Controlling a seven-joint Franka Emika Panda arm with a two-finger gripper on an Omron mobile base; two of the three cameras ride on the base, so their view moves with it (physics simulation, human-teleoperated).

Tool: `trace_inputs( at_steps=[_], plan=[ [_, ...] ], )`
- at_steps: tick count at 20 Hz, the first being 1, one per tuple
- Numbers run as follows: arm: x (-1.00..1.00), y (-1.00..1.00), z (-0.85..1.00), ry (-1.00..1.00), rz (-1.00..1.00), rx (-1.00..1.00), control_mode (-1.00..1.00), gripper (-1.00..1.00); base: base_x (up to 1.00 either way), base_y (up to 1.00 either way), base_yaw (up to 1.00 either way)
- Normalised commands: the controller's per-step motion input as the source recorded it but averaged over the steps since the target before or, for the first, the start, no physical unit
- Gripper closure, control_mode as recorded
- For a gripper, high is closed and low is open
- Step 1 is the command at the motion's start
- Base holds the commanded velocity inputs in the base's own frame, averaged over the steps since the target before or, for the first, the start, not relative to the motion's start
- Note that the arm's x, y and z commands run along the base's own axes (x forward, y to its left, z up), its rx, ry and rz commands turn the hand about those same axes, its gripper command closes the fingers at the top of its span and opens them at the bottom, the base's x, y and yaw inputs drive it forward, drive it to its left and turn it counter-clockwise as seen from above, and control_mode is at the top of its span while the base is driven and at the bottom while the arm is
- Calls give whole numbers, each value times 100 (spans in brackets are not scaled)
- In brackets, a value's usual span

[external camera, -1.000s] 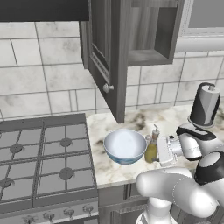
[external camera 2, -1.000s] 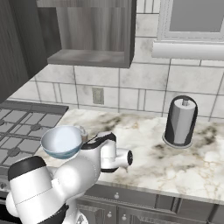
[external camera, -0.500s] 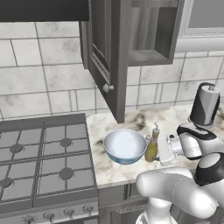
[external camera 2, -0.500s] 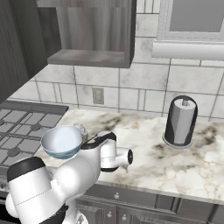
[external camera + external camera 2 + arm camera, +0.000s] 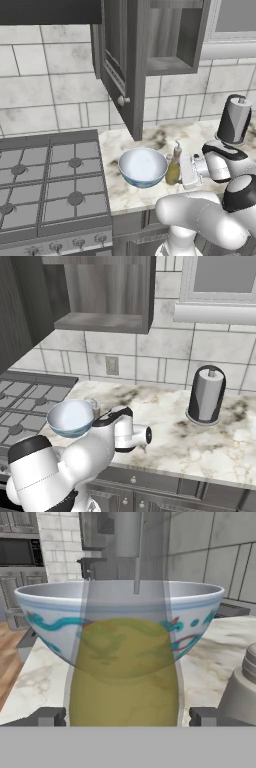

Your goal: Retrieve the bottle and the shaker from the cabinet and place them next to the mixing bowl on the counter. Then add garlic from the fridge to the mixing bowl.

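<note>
The clear bottle of yellow-green oil with a slim pump top [image 5: 173, 169] stands upright on the white-and-brown marbled table [image 5: 150, 137], just to the right of the white mixing bowl with a blue and red pattern [image 5: 143, 166] and close enough that the two look to be touching or nearly so. In the hand view the bottle [image 5: 124, 672] fills the middle, with the bowl [image 5: 40, 619] right behind it seen through the glass, and the two dark fingertips [image 5: 46, 717] sit wide apart on either side of the bottle's base, clear of its walls, so the jaws [image 5: 124, 718] are spread open around the bottle and grip nothing. A grey ribbed shaker [image 5: 241, 692] stands at the right edge of that view, on the table beside the bottle. The black stove with grey grates [image 5: 47, 182] lies to the left of the bowl, the open dark wood cabinet [image 5: 150, 47] hangs above, and a dark paper-towel holder [image 5: 205, 394] stands well apart on the table to the right
</note>
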Motion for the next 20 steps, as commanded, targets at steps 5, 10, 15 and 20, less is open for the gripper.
trace_inputs(
  at_steps=[5,10,15,20],
  plan=[
    [0,-6,0,0,0,0,-100,-100,0,0,0],
    [0,-38,8,1,0,0,-100,-100,0,0,0],
    [0,-37,20,0,0,0,-100,-100,0,0,0],
    [0,-25,29,0,0,0,-100,-100,0,0,0]
  ],
)
